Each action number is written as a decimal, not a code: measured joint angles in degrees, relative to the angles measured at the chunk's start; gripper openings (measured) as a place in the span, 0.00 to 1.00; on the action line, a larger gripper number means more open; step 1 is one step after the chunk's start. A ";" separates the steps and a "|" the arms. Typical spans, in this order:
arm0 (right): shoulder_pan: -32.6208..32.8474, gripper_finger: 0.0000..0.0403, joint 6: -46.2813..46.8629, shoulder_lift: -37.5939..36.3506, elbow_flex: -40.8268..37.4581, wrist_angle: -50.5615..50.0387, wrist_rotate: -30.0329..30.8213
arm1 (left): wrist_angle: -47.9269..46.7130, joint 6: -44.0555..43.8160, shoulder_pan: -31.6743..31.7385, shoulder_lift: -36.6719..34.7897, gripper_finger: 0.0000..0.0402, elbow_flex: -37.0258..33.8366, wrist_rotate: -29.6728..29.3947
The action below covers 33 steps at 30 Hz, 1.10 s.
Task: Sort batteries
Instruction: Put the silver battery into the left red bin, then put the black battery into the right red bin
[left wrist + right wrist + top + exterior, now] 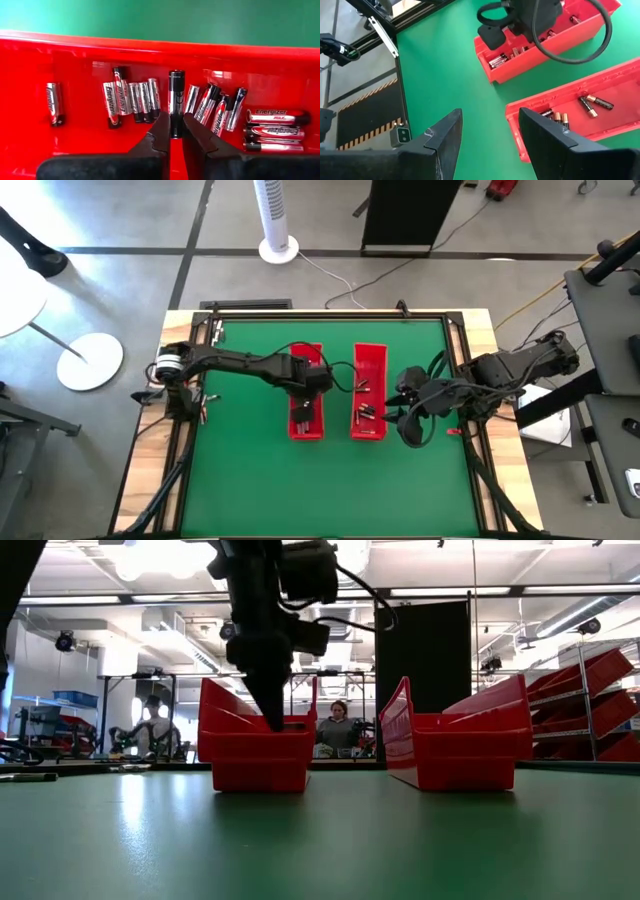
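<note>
we see the left tool (175, 134) pinching a slim black-and-silver cylindrical battery (176, 97) level inside the long red plastic tray (75, 60); the right tool (490, 135) hangs spread.

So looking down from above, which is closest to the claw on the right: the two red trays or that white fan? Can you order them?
From the right gripper:
1. Right red tray, just beside it, toward the table's middle.
2. Left red tray, one tray farther, under the left gripper.
3. White tower fan, off the table on the floor.

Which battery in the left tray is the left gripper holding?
The dark battery pinched between the left gripper's fingertips. It stands apart and closer to the camera, while the other batteries lie on the left tray floor.
</note>
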 joint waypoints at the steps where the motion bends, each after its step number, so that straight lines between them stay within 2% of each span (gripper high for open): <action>1: 0.00 0.47 -0.28 -0.02 0.00 0.00 0.01 | -0.02 0.06 0.10 0.40 0.02 0.00 0.00; 7: 0.00 0.47 -1.52 -0.06 0.00 0.00 1.34 | 0.26 -1.11 0.24 3.86 0.02 0.00 1.82; 15: -0.20 0.47 -1.53 -0.73 0.00 0.00 1.60 | 1.23 -1.86 0.22 6.89 0.05 0.04 0.63; 19: -0.17 0.47 -1.28 -1.00 0.00 0.00 1.58 | 2.99 0.31 0.07 6.95 0.13 0.04 -1.75; 24: -0.17 0.47 -1.17 -1.27 0.00 -0.04 1.54 | 1.47 0.50 0.09 6.89 0.28 0.99 0.23; 29: -0.17 0.47 -1.08 -1.95 0.00 -0.28 1.45 | -10.17 -1.63 -0.33 5.59 0.39 7.83 0.31; 33: -0.81 0.47 -2.91 -2.58 0.35 -2.32 2.71 | -15.57 -4.11 -0.52 -0.46 0.44 13.71 0.27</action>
